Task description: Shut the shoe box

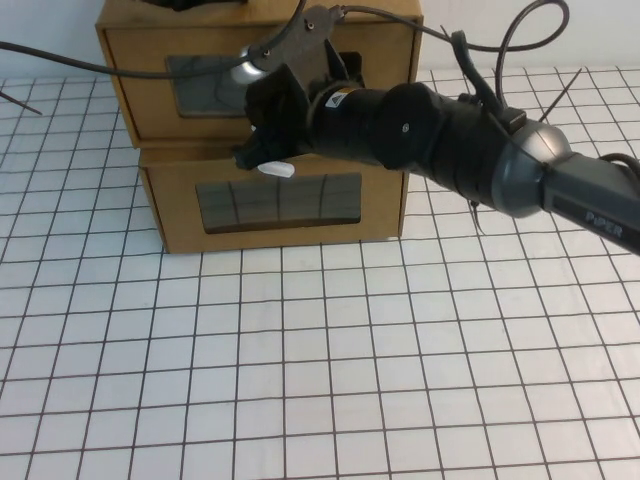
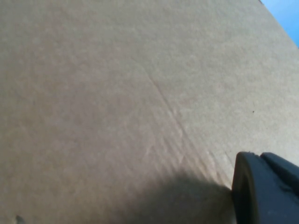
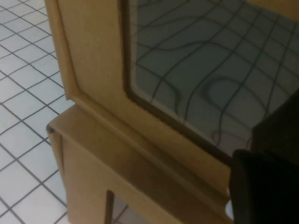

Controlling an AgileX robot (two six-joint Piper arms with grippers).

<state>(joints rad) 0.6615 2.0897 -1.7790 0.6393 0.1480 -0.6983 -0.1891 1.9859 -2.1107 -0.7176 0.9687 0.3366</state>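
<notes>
Right end effector at brown shoe box, left end effector perhaps behind

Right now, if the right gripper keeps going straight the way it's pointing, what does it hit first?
Most likely the upper shoe box: the right gripper points at its front, near the window's lower edge. The left gripper is close against plain cardboard.

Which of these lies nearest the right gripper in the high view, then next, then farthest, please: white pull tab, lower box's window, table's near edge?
From the right gripper, over the stacked boxes:
1. White pull tab, just under it.
2. Lower box's window, below the tab.
3. Table's near edge, farthest.
</notes>
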